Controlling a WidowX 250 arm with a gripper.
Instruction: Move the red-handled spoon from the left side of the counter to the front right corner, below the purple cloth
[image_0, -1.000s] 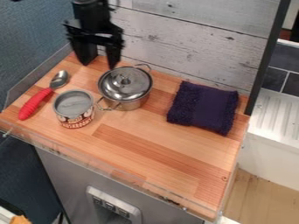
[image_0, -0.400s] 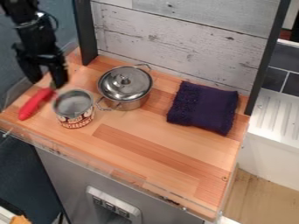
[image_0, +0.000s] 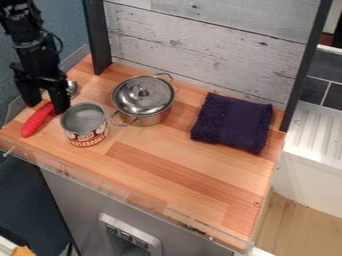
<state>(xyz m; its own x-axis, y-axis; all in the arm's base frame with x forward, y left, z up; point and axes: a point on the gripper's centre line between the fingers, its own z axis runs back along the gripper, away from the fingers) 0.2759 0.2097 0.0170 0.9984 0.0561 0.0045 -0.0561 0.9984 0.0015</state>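
Wooden counter (image_0: 200, 167): bears all items. Black arm (image_0: 28, 47) enters at upper left, near-vertical; gripper (image_0: 45, 106) points down, fingers spread apart, nothing clamped. Dark towel (image_0: 234, 122) lies folded at right; lidded pot (image_0: 152, 118) near the back; open can (image_0: 85, 131) just right of the spoon's handle. Spoon (image_0: 37, 120) at counter's left: long axis runs lower left to upper right, slanting across beneath the jaw gap, head beyond the right-hand finger. Contact: cannot tell.
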